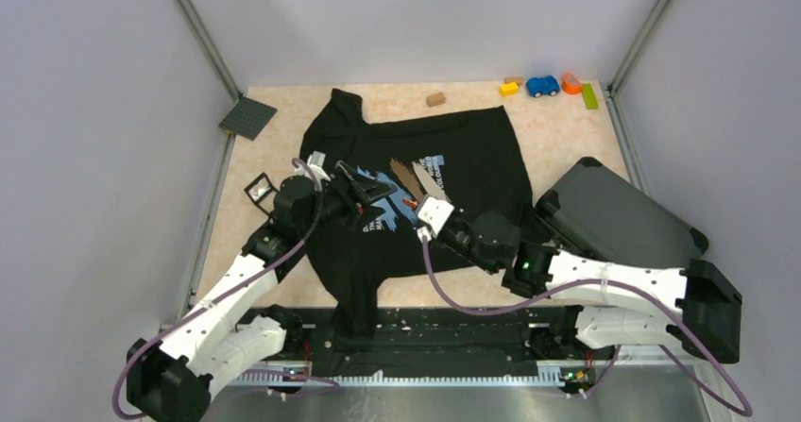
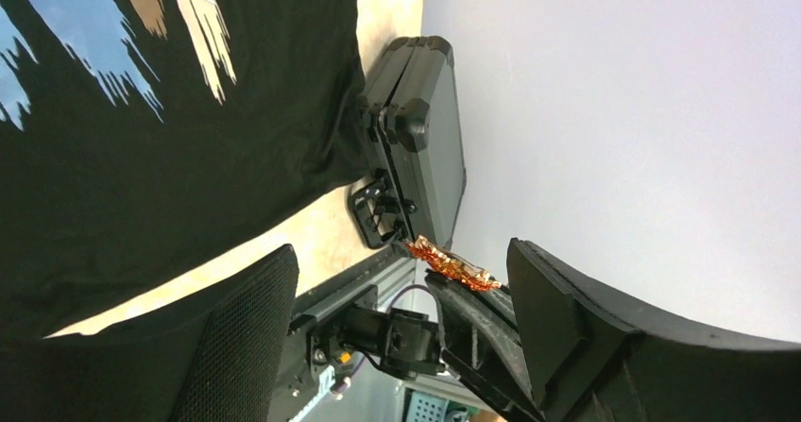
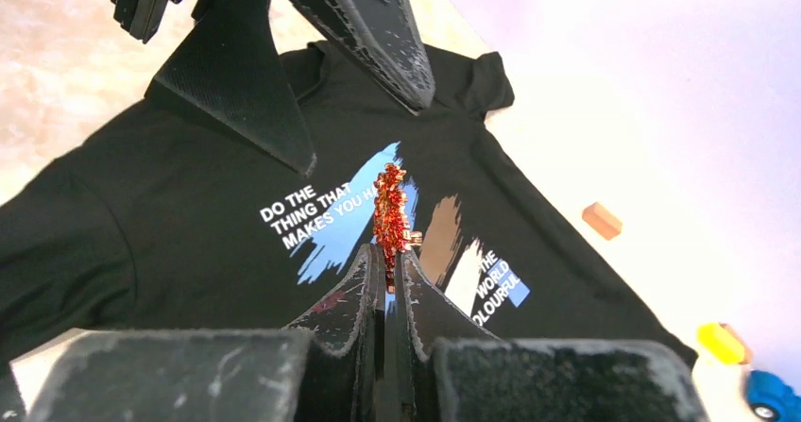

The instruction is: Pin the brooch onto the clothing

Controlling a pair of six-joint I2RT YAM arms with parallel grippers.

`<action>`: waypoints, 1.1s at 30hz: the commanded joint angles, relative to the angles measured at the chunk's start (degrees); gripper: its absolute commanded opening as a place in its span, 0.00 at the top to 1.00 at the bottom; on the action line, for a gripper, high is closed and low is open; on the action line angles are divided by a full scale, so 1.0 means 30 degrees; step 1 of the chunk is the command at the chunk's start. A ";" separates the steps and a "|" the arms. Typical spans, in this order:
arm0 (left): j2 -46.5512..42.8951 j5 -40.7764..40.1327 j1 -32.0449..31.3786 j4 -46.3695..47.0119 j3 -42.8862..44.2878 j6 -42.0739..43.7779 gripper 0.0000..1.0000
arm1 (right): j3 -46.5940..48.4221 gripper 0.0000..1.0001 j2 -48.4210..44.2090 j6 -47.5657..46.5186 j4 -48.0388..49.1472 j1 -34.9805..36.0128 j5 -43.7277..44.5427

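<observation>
Nearest the overhead lens, the left arm [image 1: 231,295] and right arm [image 1: 614,280] are seen reaching from the near edge across the surface [image 1: 557,125]. On it the clothing [image 1: 477,162] is spread chest up, with a dark grey hard case [image 1: 614,214] just beside its right edge.

The left end effector [image 1: 385,200] is held above the chest print [image 3: 345,238] with its jaws spread wide, and nothing is gripped in them. The right end effector [image 3: 387,252] is pinched shut on the brooch [image 3: 389,205]. The brooch stands edge-on above the tips, clear of the fabric and over the blue brush-stroke.

The step in hand is judged to be passing the brooch to the left end effector in the air. It would be done best if the pinch is not loosened until the left jaws have closed on the brooch. The pin side should be turned toward the shirt afterwards, though which side that is cannot be told. The brooch should be gripped by the open jaws while it is held still.
</observation>
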 commanded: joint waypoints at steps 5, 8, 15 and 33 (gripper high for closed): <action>0.0469 0.1316 0.0154 0.1952 -0.0223 -0.2167 0.15 | -0.0319 1.00 0.0832 -0.3572 0.2940 0.0865 0.0936; 0.0920 0.2036 0.0210 0.2329 -0.0308 -0.2409 0.16 | -0.0524 1.00 0.1110 -0.4235 0.3537 0.0904 0.0946; 0.2116 0.3605 0.0206 0.2927 -0.0036 -0.2123 0.27 | -0.0677 1.00 0.1761 -0.5434 0.4375 0.1520 0.1673; 0.2652 0.4365 0.0183 0.4068 -0.0248 -0.2395 1.00 | -0.0562 0.94 0.2255 -0.5929 0.4069 0.1775 0.1618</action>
